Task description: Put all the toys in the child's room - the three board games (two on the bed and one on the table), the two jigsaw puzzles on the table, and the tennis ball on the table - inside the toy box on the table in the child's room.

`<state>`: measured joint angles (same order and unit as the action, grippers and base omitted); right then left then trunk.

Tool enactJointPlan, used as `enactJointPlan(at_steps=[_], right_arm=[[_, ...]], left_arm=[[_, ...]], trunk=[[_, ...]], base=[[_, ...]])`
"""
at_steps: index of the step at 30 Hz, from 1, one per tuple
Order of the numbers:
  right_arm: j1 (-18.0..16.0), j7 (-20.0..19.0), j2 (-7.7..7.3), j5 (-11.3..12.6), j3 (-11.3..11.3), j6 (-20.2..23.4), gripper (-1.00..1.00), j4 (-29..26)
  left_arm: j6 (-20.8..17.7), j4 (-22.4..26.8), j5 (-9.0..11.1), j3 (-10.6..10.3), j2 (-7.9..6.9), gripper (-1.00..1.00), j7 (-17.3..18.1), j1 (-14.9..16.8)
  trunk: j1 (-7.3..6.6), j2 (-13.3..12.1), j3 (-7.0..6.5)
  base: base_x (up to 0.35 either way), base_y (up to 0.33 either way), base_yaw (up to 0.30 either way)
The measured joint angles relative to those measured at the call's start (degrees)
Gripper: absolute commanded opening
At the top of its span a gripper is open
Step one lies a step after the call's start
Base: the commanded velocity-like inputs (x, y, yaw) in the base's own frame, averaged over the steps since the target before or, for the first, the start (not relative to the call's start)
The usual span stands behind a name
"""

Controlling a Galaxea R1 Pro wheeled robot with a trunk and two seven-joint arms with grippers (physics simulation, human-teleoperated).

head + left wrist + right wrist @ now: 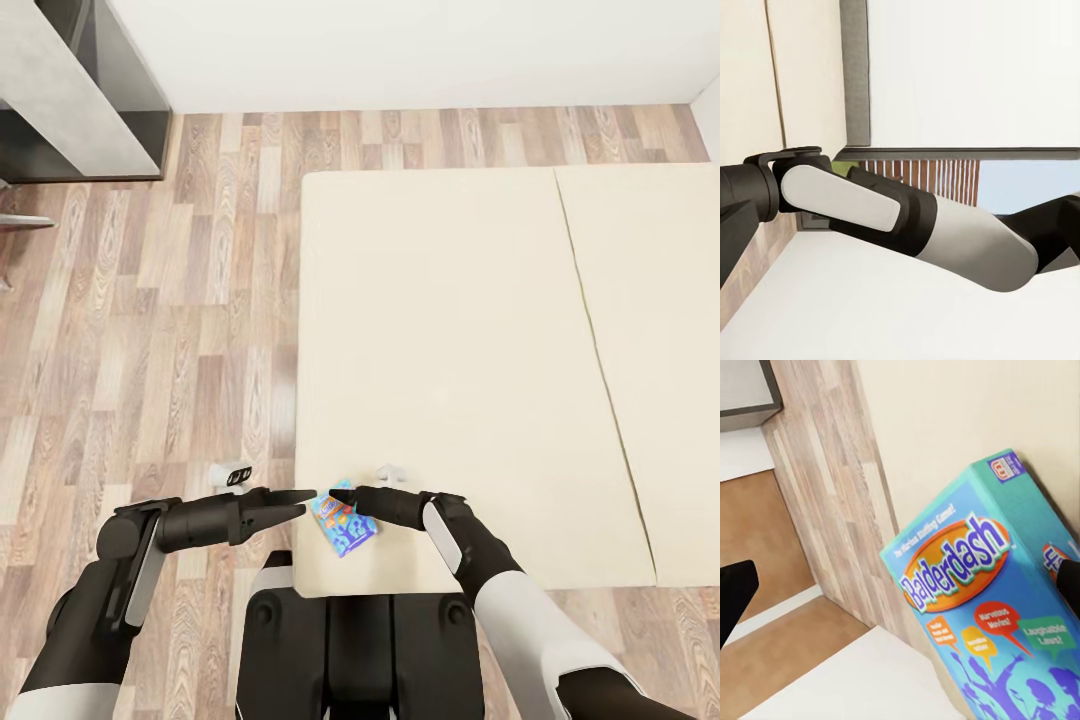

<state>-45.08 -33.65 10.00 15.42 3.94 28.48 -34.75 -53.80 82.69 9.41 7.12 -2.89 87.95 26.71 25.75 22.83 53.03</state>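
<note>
Blue board game on bed, "Balderdash" legible from right wrist, left pincer beside.

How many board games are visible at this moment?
1. A blue board game lies near the bed's front corner, between the left gripper and right gripper. The others may be outside the views.

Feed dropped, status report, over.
Right gripper at small blue Balderdash board game box, grip unclear. Left gripper beside it, jaws look open. Box near edge of cream mattress bed.
</note>
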Motion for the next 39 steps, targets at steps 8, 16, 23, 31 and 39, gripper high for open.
enactJointPlan(at_steps=[8, 16, 23, 31, 39], right_arm=[[0.0, 0.0, 0.0, 0.0, 0.0, 0.0, 1.0, 0.0], [0.0, 0.0, 0.0, 0.0, 0.0, -0.1, 1.0, 0.0], [0.0, 0.0, 0.0, 0.0, -0.1, -0.2, 1.0, 0.0], [0.0, 0.0, 0.0, 0.1, -0.1, 0.0, 1.0, 0.0], [0.1, -0.1, 0.0, 0.3, -0.1, -0.1, 1.0, 0.0]], left_arm=[[0.0, 0.0, 0.0, 0.0, 0.0, 1.0, 0.0, 0.0], [0.0, 0.0, 0.0, 0.0, 0.0, 1.0, 0.0, 0.0], [0.0, 0.0, 0.0, 0.0, 0.0, 1.0, 0.0, 0.0], [0.0, 0.0, 0.0, 0.0, 0.0, 1.0, 0.0, 0.0], [0.0, 0.0, 0.0, 0.0, 0.0, 1.0, 0.0, 0.0]], trunk=[[0.0, 0.0, 0.0], [0.0, 0.0, 0.0], [0.0, 0.0, 0.0], [0.0, 0.0, 0.0], [0.0, 0.0, 0.0]], base=[[0.0, 0.001, 0.0], [0.0, 0.038, 0.0], [0.0, 0.054, 0.0], [0.0, 0.005, 0.0], [0.0, 0.052, 0.0]])
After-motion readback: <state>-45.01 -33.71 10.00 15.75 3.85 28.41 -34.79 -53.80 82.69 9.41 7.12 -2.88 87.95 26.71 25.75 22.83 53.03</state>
